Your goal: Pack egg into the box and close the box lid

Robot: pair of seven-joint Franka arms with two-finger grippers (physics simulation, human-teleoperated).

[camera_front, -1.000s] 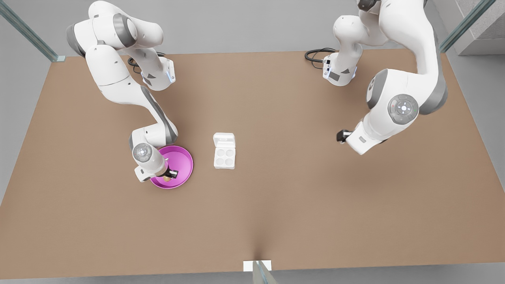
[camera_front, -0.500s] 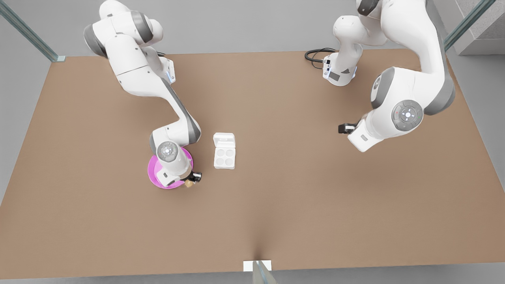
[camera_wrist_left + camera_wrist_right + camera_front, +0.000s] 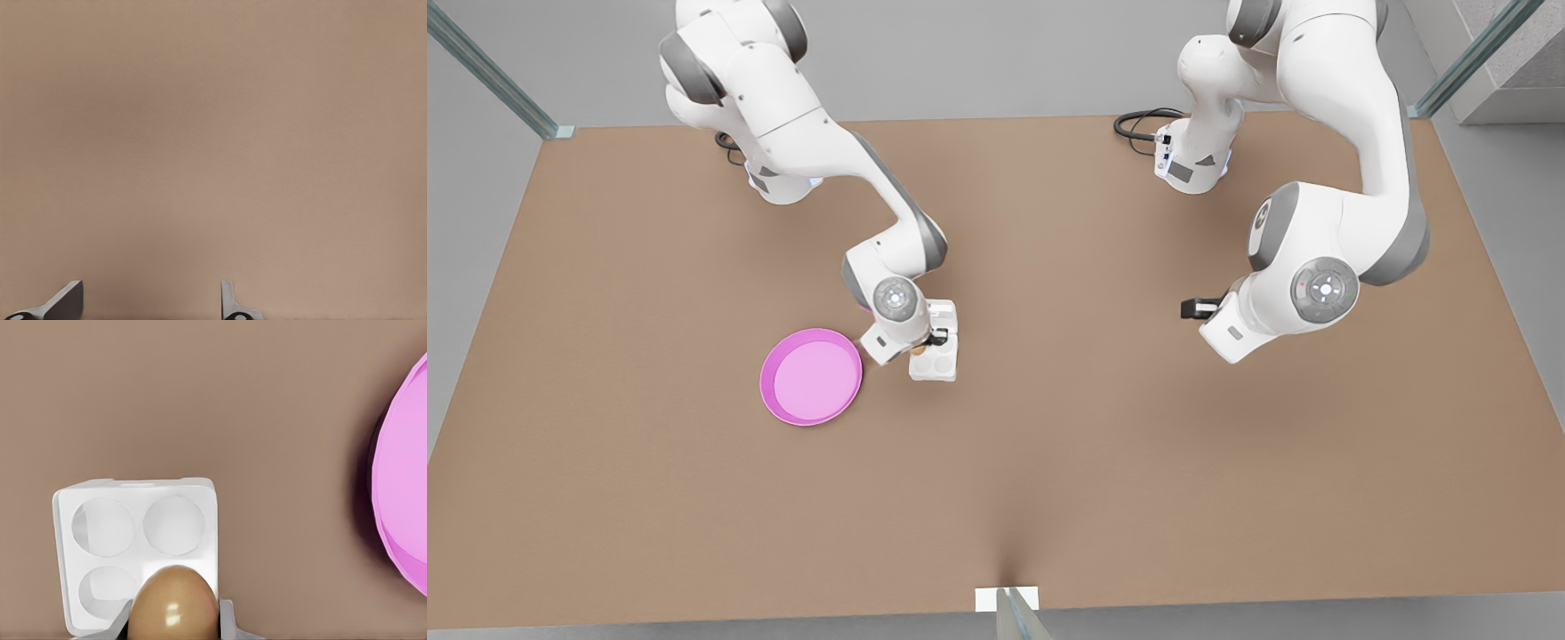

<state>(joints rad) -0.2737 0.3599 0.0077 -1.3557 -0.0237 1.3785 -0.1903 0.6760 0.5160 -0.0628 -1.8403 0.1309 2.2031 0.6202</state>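
The tan egg (image 3: 175, 603) is pinched between the fingers of my right gripper (image 3: 175, 628), which is shut on it. In the right wrist view it hangs just above one cup of the white four-cup box (image 3: 200, 488); the other three cups hold nothing. In the front view this gripper (image 3: 935, 339) hovers over the box (image 3: 944, 366), with the egg (image 3: 918, 350) peeking out below the hand. The box lid (image 3: 948, 312) lies open on the box's far side, partly behind the wrist. My left gripper (image 3: 1192, 308) waits open on the front view's right, over bare table (image 3: 213, 133).
The round pink plate (image 3: 811, 377) lies bare on the front view's left of the box, and its rim (image 3: 400, 493) shows in the right wrist view. Black cables (image 3: 1138, 120) lie at the table's far edge. A white tab (image 3: 1007, 597) marks the near edge.
My right gripper lifted the egg off the pink plate and carried it toward the front view's right, to above the box. The left arm shifted only slightly.
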